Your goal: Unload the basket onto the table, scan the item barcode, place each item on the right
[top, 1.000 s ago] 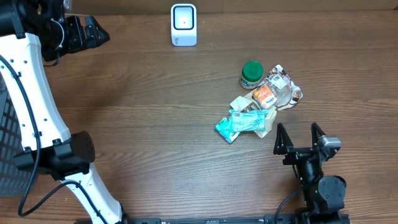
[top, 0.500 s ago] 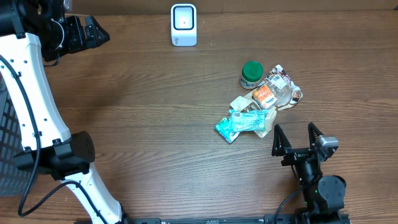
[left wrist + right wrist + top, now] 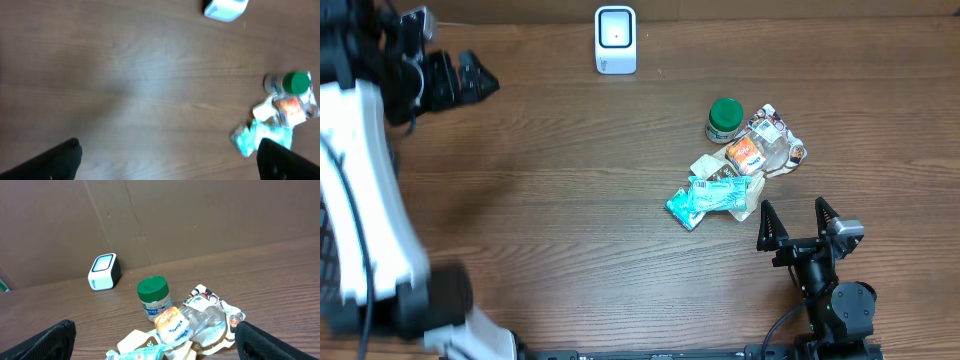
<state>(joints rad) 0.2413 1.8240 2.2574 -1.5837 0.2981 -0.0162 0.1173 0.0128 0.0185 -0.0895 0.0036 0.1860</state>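
Nearest, the right end effector has its fingers spread wide and empty, just short of the heap of items. First in the heap is a teal snack packet: light, soft, crinkly film, probably slippery, best pinched across a flat sealed edge. Behind it lie an orange pouch and a crumpled clear bag. Next comes a small jar with a green lid, stiff and easier to grip round its body. Far across the tabletop stands the white scanner. The left end effector, also spread and empty, hangs over the far left.

White scanner; green-capped jar; orange pouch; teal wrapper, perhaps white-printed; dark wood-grain table.
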